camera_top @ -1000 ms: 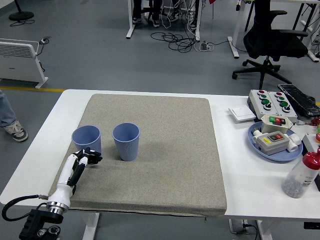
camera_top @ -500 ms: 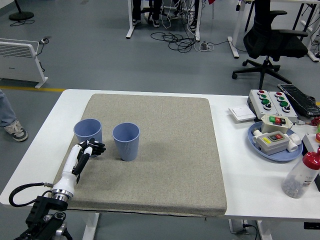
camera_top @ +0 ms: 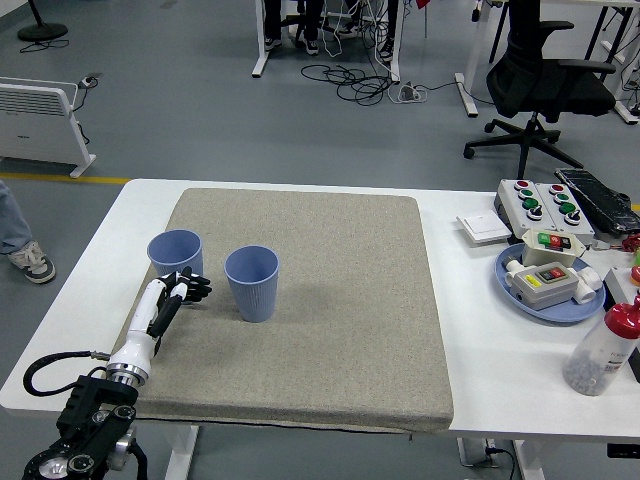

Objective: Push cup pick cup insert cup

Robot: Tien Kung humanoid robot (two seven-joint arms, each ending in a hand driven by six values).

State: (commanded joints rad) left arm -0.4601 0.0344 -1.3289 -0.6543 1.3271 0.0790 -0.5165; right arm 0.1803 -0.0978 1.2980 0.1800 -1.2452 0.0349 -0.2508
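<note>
Two blue ribbed cups stand upright on the grey mat (camera_top: 330, 300). The left cup (camera_top: 175, 258) is near the mat's left edge. The right cup (camera_top: 251, 283) stands a little to its right, apart from it. My left hand (camera_top: 182, 288) comes in from the lower left, its black fingers curled, right below and against the left cup's near side. It holds nothing. My right arm is out of view.
A blue plate (camera_top: 549, 290) with button boxes, a control box (camera_top: 544, 205), a white pad (camera_top: 484, 229) and a red-capped bottle (camera_top: 603, 349) sit at the table's right. A person's foot (camera_top: 30, 262) shows at the left edge.
My left hand has moved forward and slightly right, and the left cup has slid a little away from me along the mat. The right cup has not moved.
</note>
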